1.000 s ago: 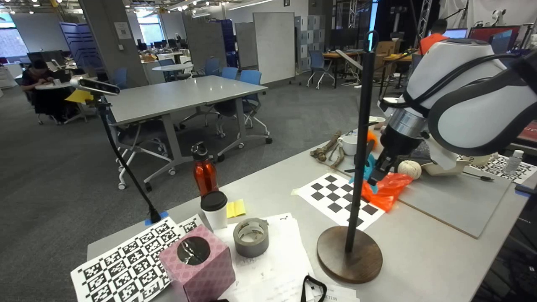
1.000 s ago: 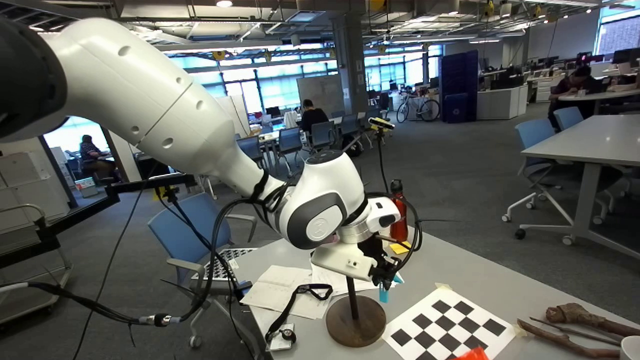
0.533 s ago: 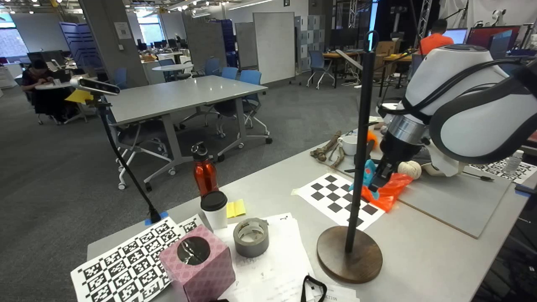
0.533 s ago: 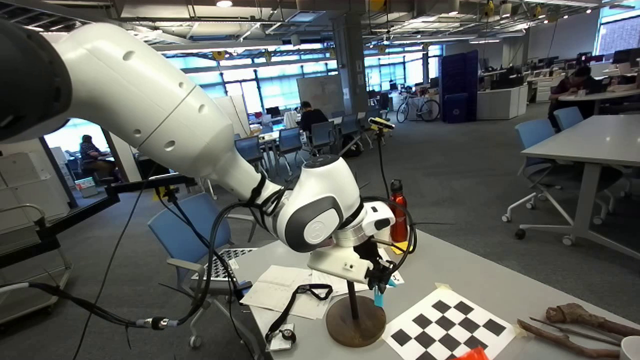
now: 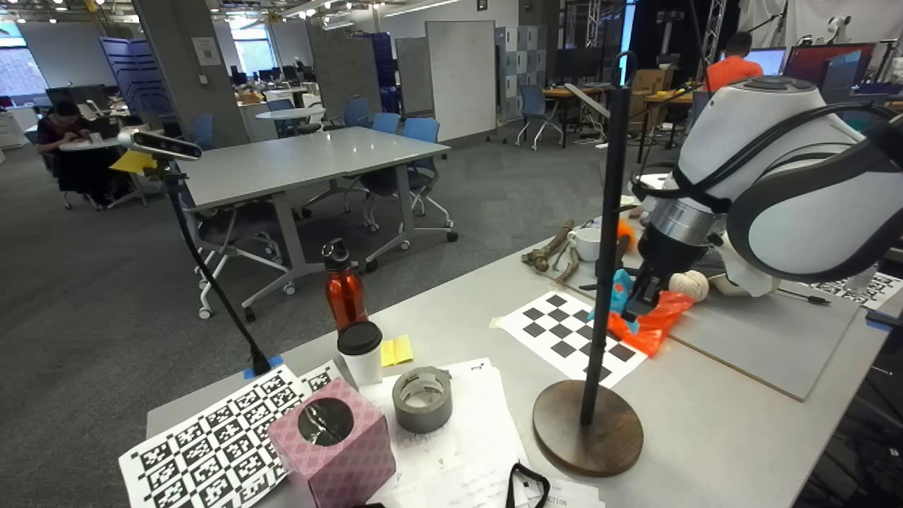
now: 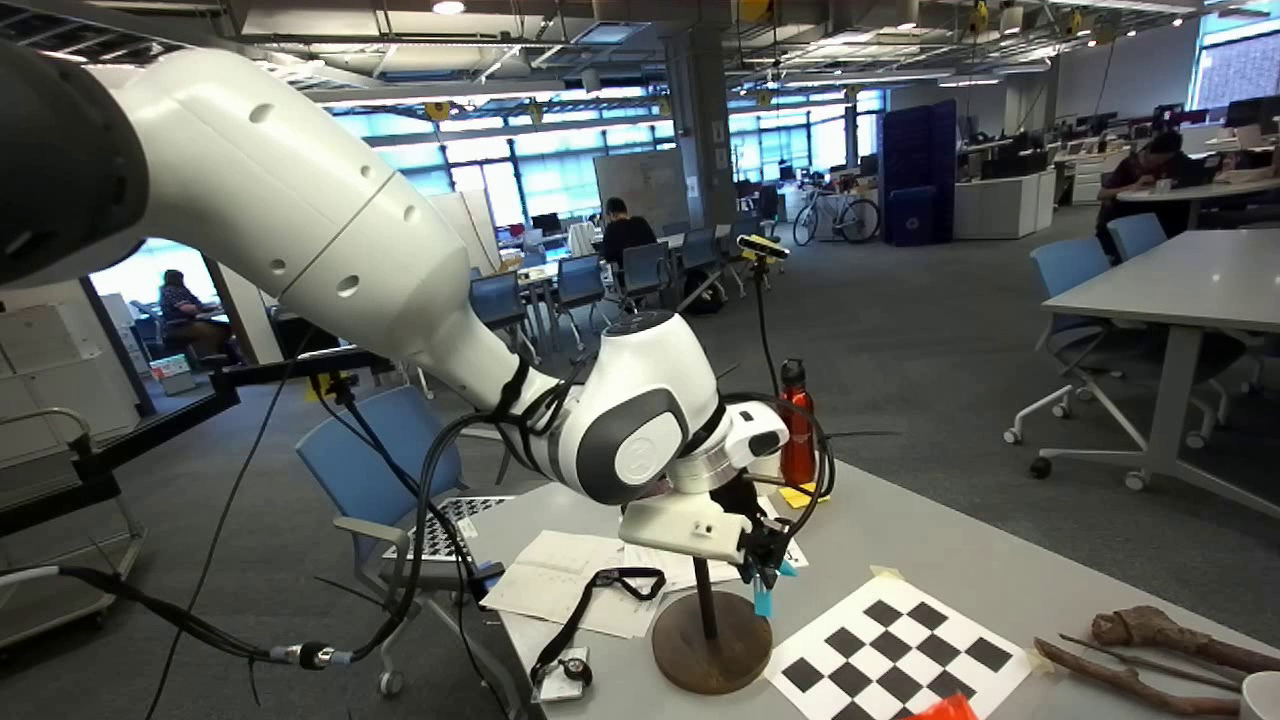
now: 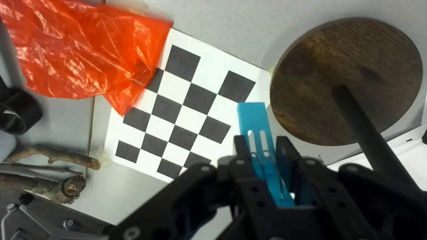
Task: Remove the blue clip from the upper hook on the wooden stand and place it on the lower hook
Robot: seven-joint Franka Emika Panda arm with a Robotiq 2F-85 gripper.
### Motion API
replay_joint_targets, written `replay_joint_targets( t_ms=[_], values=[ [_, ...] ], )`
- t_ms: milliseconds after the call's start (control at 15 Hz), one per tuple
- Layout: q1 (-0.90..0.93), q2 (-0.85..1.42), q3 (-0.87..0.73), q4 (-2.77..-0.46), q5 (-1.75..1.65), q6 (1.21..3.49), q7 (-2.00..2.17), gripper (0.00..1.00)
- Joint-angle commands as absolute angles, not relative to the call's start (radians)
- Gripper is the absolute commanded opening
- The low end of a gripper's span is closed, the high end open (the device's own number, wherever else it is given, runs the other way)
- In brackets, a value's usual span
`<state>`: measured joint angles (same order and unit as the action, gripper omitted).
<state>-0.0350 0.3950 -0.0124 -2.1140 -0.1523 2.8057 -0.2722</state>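
Observation:
The wooden stand has a dark pole and a round brown base; it shows in both exterior views (image 5: 588, 441) (image 6: 712, 650) and in the wrist view (image 7: 347, 63). Short dark pegs (image 5: 587, 287) stick out from the pole. My gripper (image 7: 262, 138) is shut on the light-blue clip (image 7: 252, 115), whose flat end points out past the fingertips. In an exterior view the gripper (image 5: 640, 309) and clip (image 5: 620, 288) are right behind the pole, which covers part of the clip. In an exterior view the clip (image 6: 763, 600) hangs below the gripper (image 6: 765, 568), beside the pole. No peg touching the clip is visible.
A checkerboard sheet (image 7: 186, 113) and a crumpled orange bag (image 7: 90, 50) lie near the base. Branches (image 7: 40, 186) and a white cup (image 5: 587, 244) are farther off. Grey tape (image 5: 422, 399), a pink tissue box (image 5: 346, 451) and papers (image 6: 575, 575) are on the stand's opposite side.
My gripper and the clip have moved slightly down and shifted a little sideways together, mostly in the earlier half second. The stand has not moved.

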Motion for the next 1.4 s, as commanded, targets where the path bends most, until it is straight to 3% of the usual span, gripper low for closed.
replay_joint_targets(
  t_ms=[0, 1333],
  values=[
    [-0.012, 0.399, -0.032, -2.09, -0.196, 2.793, -0.236, 0.07],
    [-0.04, 0.426, 0.027, -2.09, -0.135, 2.79, -0.262, 0.07]
  ],
)
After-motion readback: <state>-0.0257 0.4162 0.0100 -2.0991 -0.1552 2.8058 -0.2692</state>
